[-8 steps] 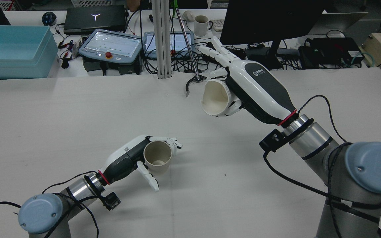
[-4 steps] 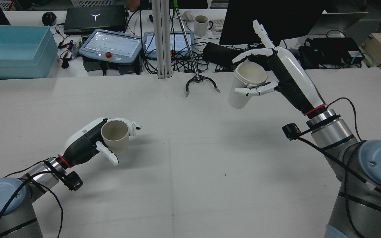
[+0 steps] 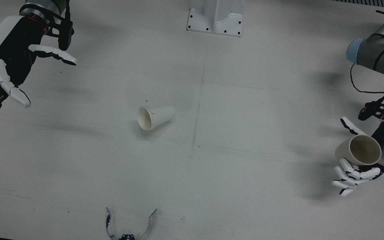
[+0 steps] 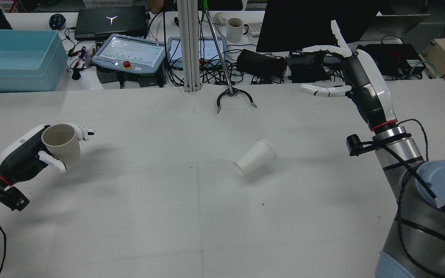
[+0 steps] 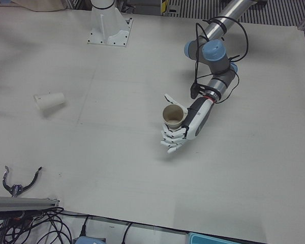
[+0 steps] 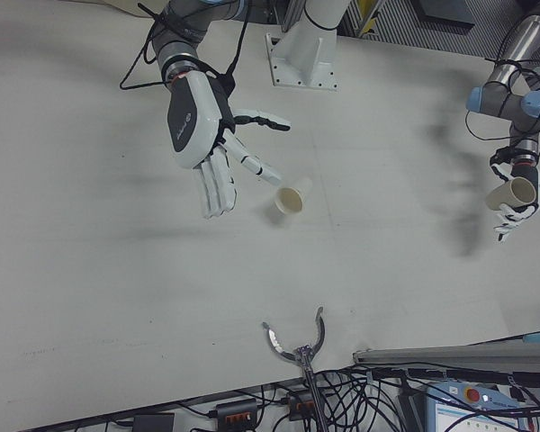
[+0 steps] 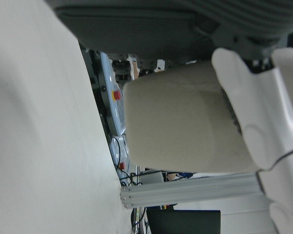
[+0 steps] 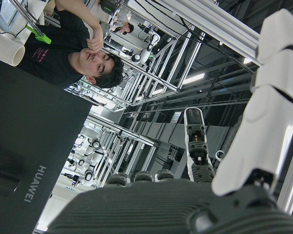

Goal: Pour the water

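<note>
A white paper cup (image 4: 255, 156) lies on its side on the table, right of centre, its mouth toward the far right; it also shows in the front view (image 3: 156, 117). My right hand (image 4: 355, 75) hangs high above the far right of the table, open, fingers spread, well clear of the white cup. My left hand (image 4: 25, 154) is at the table's far left, shut on an upright beige cup (image 4: 61, 142) held just above the surface. The left hand view is filled by that beige cup (image 7: 180, 122) and the fingers (image 7: 263, 122) round it.
A grabber tool's claw (image 4: 234, 98) rests at the far table edge, beside the aluminium post (image 4: 189, 46). Behind the table stand a blue bin (image 4: 14, 58), teach pendants, cables and a monitor. A person shows in the right hand view.
My right hand has let go of the white cup, which now lies tipped on the table; the hand swung right and opened. My left hand carried the beige cup far to the left.
</note>
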